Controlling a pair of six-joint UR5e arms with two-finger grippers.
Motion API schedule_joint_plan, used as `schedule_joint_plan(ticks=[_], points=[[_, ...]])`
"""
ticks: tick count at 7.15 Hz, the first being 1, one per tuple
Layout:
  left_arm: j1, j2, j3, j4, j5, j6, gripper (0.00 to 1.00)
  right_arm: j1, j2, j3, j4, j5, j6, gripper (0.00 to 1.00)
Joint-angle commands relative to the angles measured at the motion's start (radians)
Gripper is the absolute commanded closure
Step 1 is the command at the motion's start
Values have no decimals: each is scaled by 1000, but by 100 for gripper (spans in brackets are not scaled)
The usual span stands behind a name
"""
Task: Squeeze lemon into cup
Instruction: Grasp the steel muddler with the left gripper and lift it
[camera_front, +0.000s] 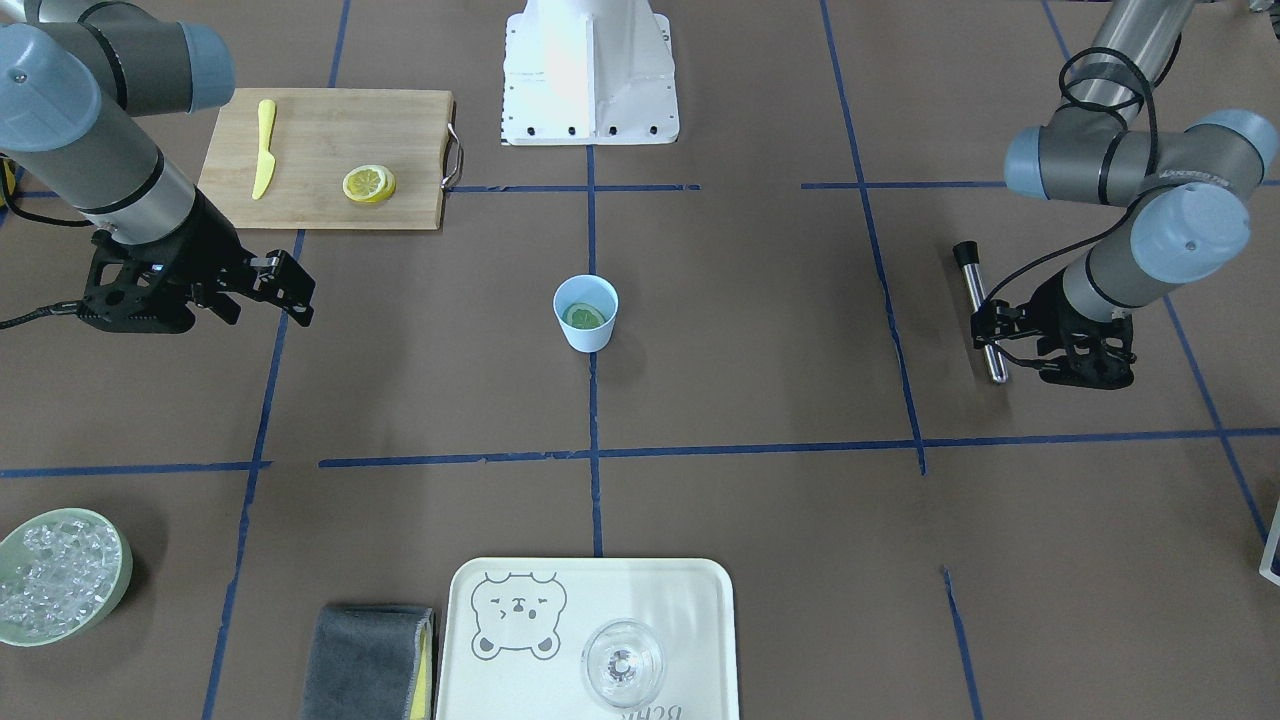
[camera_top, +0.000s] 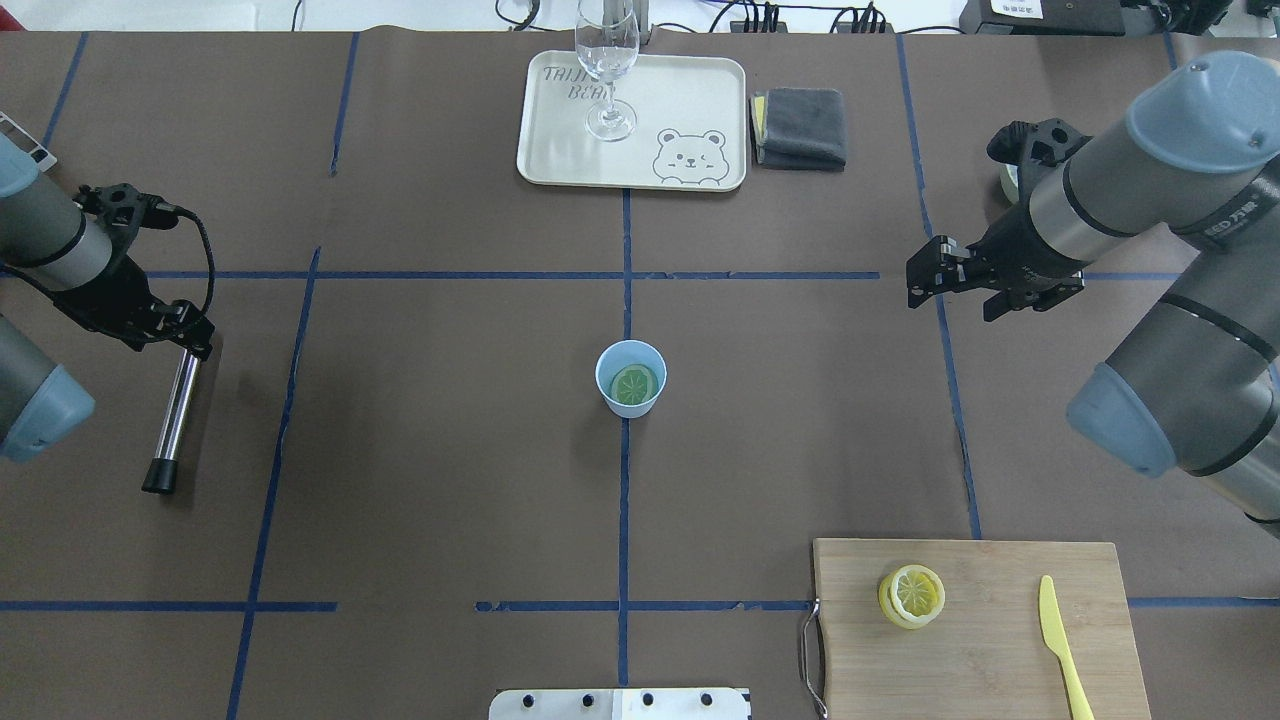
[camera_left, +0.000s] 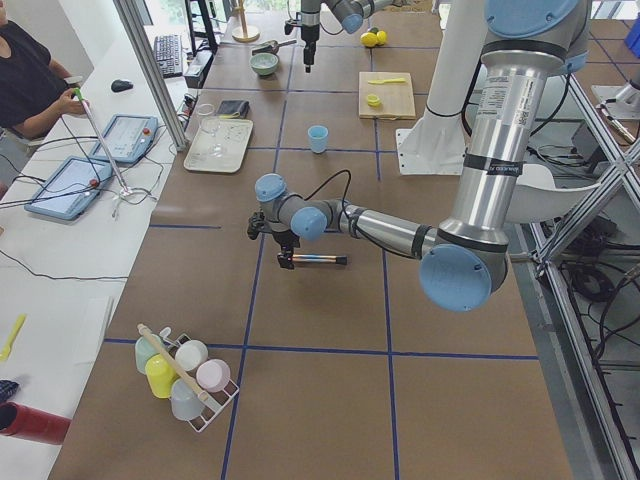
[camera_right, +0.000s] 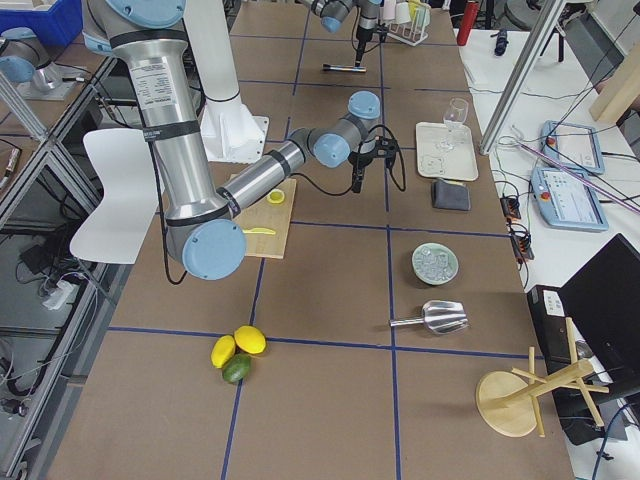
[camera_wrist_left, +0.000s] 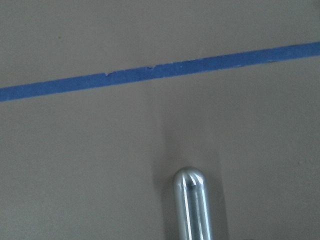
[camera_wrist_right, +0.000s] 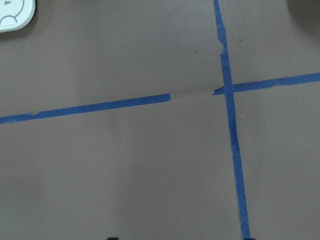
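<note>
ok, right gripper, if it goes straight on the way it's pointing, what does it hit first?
Probably bare table. The right gripper points down, and its wrist view shows brown surface ahead, beside a blue tape cross. Height above the table is unclear.

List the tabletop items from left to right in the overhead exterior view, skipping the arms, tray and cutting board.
Metal rod → light-blue cup → grey cloth → lemon slices → yellow knife.
</note>
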Motion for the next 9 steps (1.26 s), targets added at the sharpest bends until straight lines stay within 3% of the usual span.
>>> schedule_joint_plan(ticks=[1, 2, 3, 4, 6, 7, 8, 9], points=[[28, -4, 17, 0, 5, 0, 30, -2, 0, -3, 0, 0, 1, 13], [35, -4, 15, 0, 24, 0, 42, -2, 0, -6, 0, 0, -3, 13], [35, -6, 12, 2, 28, 4, 85, -2, 1, -5, 0, 2, -3, 13], [35, -7, 9, 5, 28, 6, 100, -2, 1, -3, 0, 2, -3, 13], [34, -6, -49, 2, 28, 7, 100, -2, 1, -6, 0, 2, -3, 13], [32, -4, -171, 17, 28, 7, 100, -2, 3, -3, 0, 3, -3, 13], [34, -53, -271, 79, 24, 6, 100, 0, 0, -3, 2, 2, -7, 8], [23, -192, -328, 230, 23, 7, 100, 1, -5, -2, 2, 2, -5, 0]])
